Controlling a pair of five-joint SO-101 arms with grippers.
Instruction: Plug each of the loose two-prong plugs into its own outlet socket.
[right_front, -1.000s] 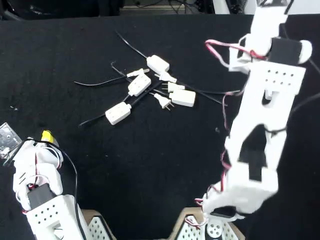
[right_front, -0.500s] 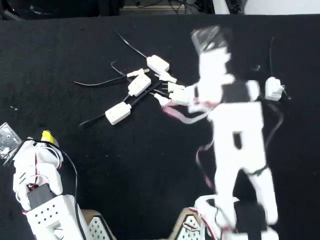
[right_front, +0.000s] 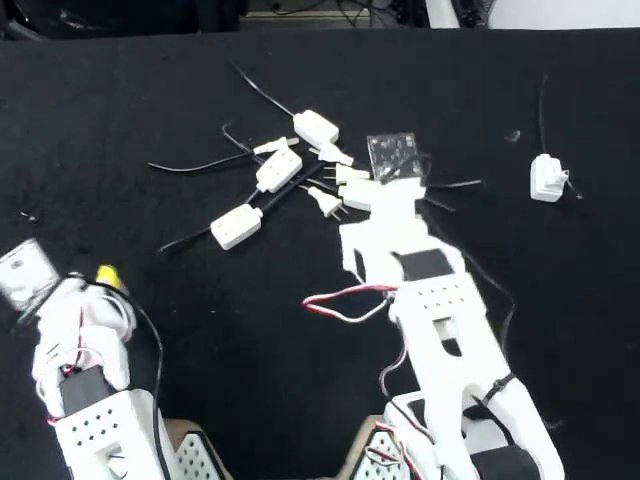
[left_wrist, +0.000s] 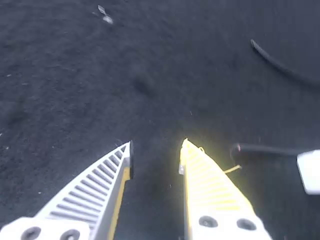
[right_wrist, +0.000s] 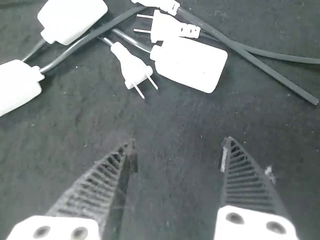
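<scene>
Right wrist view: right tool (right_wrist: 177, 143), like left tool (left_wrist: 156, 143), spread empty; loose plug (right_wrist: 131, 67), cords (right_wrist: 85, 44) ahead.

Legible text, labels, brands, numbers, signs: none readable on plugs (right_wrist: 131, 65), outlet sockets (right_wrist: 189, 64) or table (right_front: 120, 100).

High view: fixed overhead, far off, faces down on the black table (right_front: 150, 80); arm bases at the frame's lower edge.
Left wrist view: low over the cloth, looks down past the left gripper (left_wrist: 156, 144).
Right wrist view: close, looks down past the right gripper (right_wrist: 178, 144).
Shared: the plug-and-socket cluster (right_front: 278, 170), upper centre of the high view, also lies in the right wrist view.
</scene>
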